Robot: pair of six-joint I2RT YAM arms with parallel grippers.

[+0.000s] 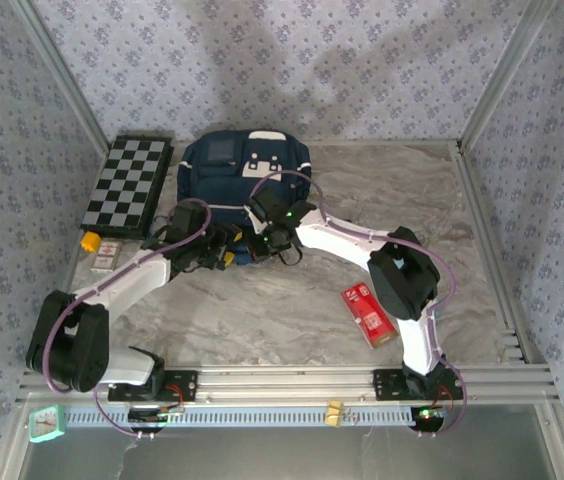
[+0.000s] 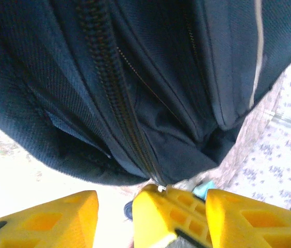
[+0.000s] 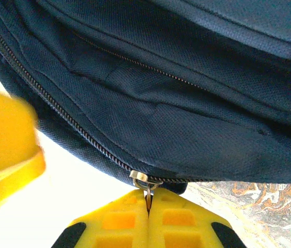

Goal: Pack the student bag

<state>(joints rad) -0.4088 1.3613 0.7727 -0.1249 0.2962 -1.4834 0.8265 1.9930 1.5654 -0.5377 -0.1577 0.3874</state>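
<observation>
Two grippers work the near edge of the bag point(image 1: 242, 165), which lies at upper centre of the overhead frame, just beside a chessboard point(image 1: 127, 185) on its left. The right gripper point(image 3: 148, 214), bottom centre of its own view, is pinched tight on the zip's pull tab point(image 3: 146, 182). The left gripper point(image 2: 151, 195) stands with its jaws parted and holds nothing, the right one's tips sitting between its fingers.

The risks are plain. The tab is caught only at the very tips, so a sideways tug could slip it free. With no second grip on the fabric, the whole bag may slide across the table point(image 1: 282, 310) instead of the zip running. The two tools are crowded together, and a careless move could knock them.

The count is one bag, one chessboard, one red packet point(image 1: 367, 315) at lower right and two grippers.
</observation>
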